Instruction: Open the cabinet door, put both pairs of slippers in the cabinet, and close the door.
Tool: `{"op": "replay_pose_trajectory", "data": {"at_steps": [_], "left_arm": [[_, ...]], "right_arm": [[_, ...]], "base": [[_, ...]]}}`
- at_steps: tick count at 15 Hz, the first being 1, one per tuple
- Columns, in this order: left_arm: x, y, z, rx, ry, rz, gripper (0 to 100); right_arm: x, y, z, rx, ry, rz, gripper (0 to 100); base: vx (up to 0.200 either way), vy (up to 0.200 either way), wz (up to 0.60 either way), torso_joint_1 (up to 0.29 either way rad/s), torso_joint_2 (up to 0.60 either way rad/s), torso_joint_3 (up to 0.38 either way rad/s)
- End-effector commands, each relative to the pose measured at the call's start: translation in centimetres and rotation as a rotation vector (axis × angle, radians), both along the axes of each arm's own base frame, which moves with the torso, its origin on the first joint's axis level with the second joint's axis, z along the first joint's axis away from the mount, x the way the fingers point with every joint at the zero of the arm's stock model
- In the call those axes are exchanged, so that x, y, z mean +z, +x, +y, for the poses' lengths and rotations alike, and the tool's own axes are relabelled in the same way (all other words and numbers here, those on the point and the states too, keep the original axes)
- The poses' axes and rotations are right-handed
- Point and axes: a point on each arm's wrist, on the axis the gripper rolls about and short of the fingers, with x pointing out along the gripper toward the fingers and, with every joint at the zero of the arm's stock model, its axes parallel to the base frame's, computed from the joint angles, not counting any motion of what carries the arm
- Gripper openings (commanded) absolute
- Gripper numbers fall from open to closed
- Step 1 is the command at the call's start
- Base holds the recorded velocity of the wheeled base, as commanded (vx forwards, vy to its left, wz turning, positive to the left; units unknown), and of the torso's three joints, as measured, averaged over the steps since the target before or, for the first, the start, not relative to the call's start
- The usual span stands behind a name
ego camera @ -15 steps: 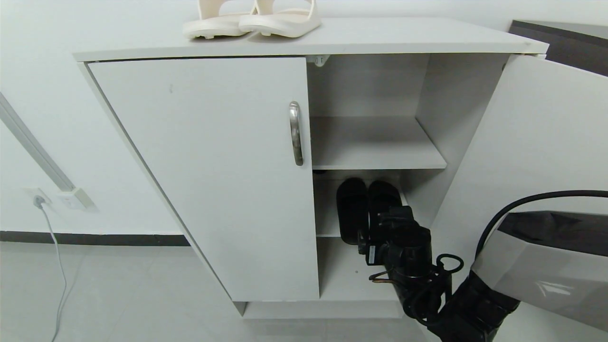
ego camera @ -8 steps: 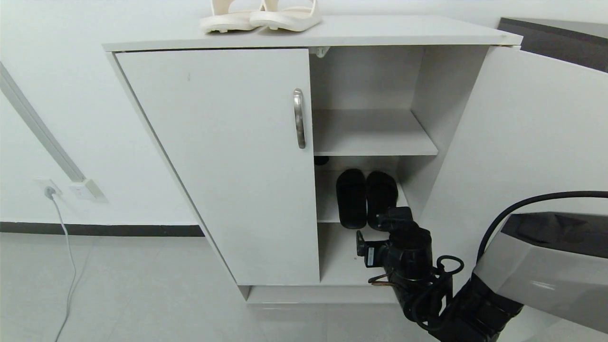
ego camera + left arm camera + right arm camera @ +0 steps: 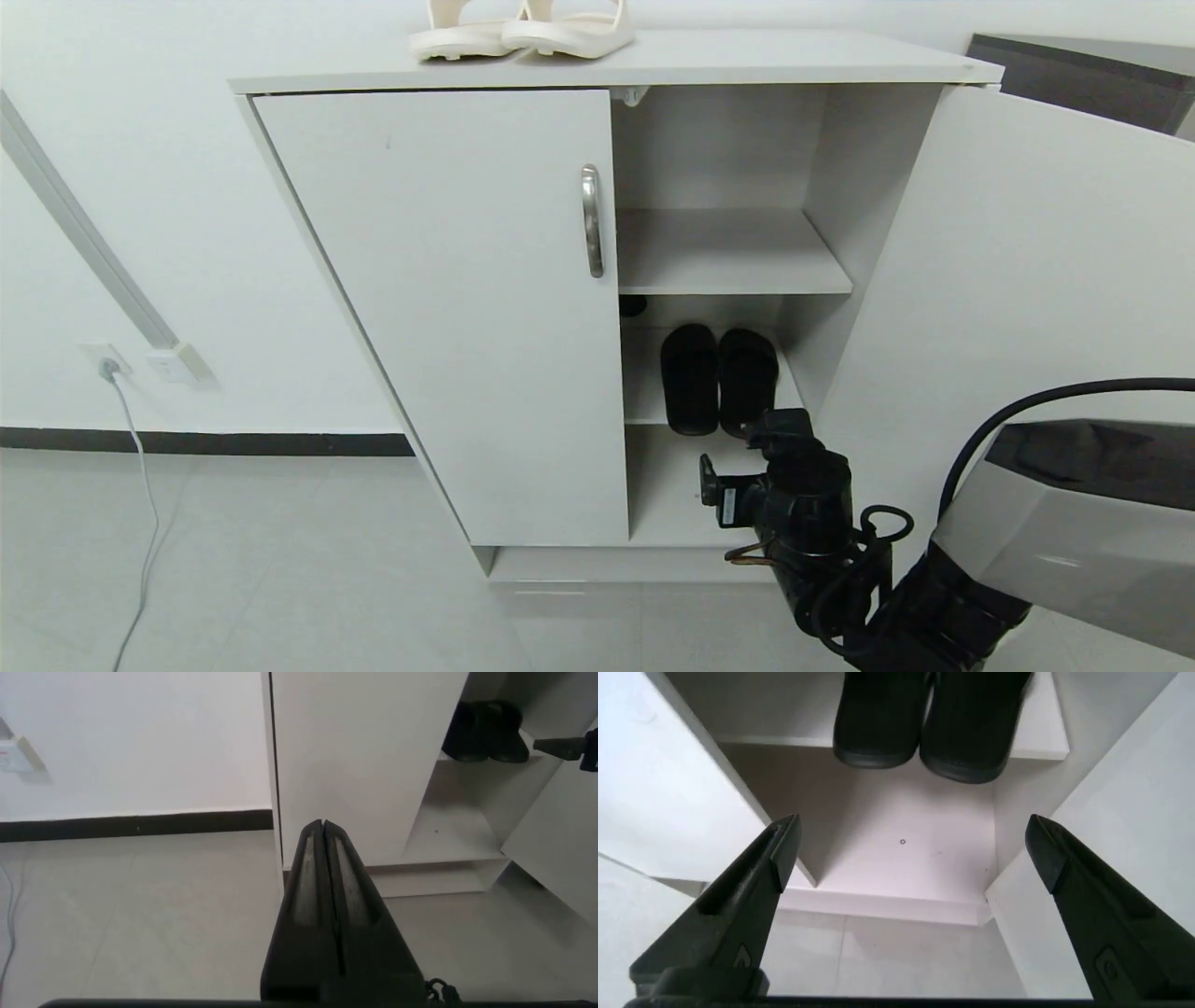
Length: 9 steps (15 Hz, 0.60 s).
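Black slippers on the cabinet's middle shelf, cream slippers at its top front edge. Right gripper wide and empty, left gripper pinched together. We'd back clear of the shelves before lifting.

White rectangular cabinet: smooth matt laminate. Slim vertical door handle: brushed metal, satin. Black slippers: matt, rubber-like. Cream slippers: smooth moulded plastic. Grey floor tiles: glossy.
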Motion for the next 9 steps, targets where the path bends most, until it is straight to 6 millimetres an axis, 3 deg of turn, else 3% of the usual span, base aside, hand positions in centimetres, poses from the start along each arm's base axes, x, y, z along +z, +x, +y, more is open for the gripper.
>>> {"op": "replay_pose_trajectory", "data": {"at_steps": [1,4,9], "left_arm": [[0.00,0.01,0.00,0.001,0.000,0.001,0],[0.00,0.01,0.00,0.001,0.000,0.001,0],[0.00,0.01,0.00,0.001,0.000,0.001,0]], "right_arm": [[-0.13,-0.16,-0.01,0.003,-0.005,0.005,100],[-0.15,-0.22,0.01,0.005,-0.005,0.005,100],[-0.16,-0.27,0.03,0.005,-0.007,0.004,100]], "base": [[0.000,0.000,0.00,0.000,0.00,0.000],[0.000,0.000,0.00,0.003,0.00,0.055],[0.000,0.000,0.00,0.001,0.00,0.183]]}}
